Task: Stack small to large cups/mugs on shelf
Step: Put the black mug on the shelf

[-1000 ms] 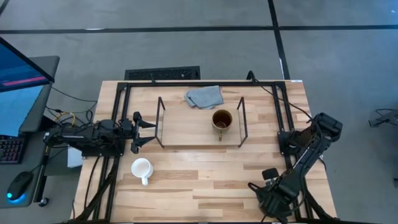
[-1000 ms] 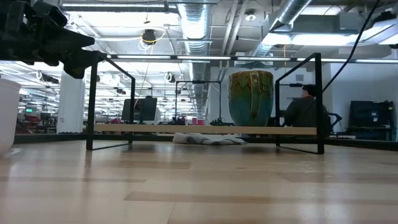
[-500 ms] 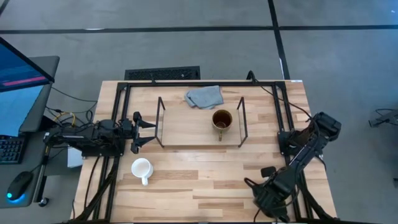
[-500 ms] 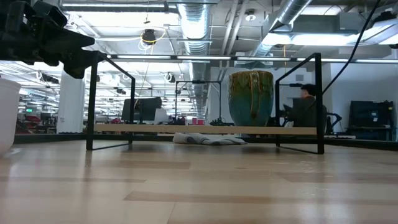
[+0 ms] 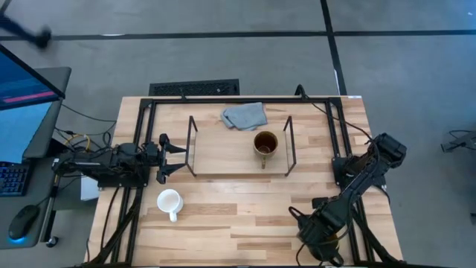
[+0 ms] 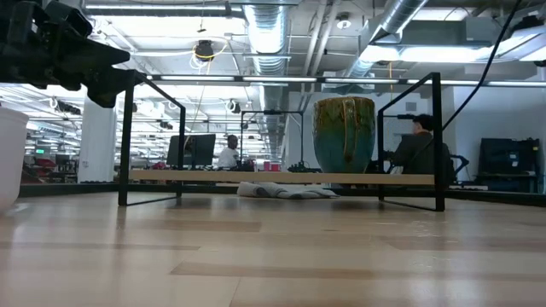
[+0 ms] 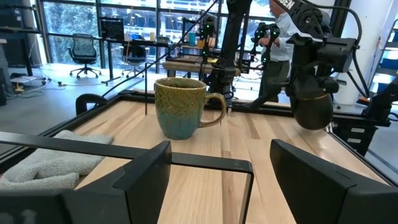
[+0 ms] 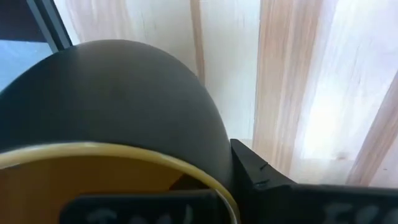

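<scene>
The shelf [image 5: 238, 152] has black wire end frames and a light wooden base. The brown mug [image 5: 265, 143] stands on its right part; it also shows in the low view [image 6: 345, 135] and the left wrist view [image 7: 182, 107]. The small white mug [image 5: 169, 201] stands on the table in front of the shelf's left end. My left gripper [image 5: 165, 156] is open and empty beside the shelf's left end frame [image 7: 211, 165]. My right gripper [image 5: 316, 229], near the table's near right corner, is shut on the dark mug with the yellow inside [image 8: 112, 118]. My right gripper holds the dark mug at its rim, coming from above. One finger [image 8: 258, 174] lies against the outside of the wall [image 8: 214, 143], and a dark part of the gripper [image 8: 143, 202] lies over the yellow inside. In the left wrist view the mug [image 7: 313, 109] stands below the gripper, on the table.
A grey cloth [image 5: 244, 115] lies behind the shelf. A large black metal frame [image 5: 336, 134] edges the table. Bare wood lies between the white mug and my right gripper. People show in the room beyond the table.
My right gripper has closed on the dark mug. My left gripper, the shelf and the other two mugs have kept still.
</scene>
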